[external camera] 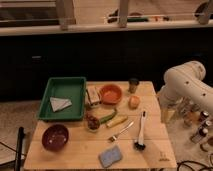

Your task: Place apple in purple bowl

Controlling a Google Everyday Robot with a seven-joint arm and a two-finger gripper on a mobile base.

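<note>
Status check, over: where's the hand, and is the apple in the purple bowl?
Gripper hangs by table right edge. Apple on table, far from purple bowl. Yellow corn, small cup lie between.

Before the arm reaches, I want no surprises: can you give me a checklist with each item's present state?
1. Apple visible, uncovered, right of the orange bowl: ok.
2. Purple bowl upright, empty, front left on the table: ok.
3. Gripper by the table's right edge, holding nothing: ok.
4. Apple in purple bowl: not ok.
5. Fork and brush apart from the purple bowl: ok.
</note>
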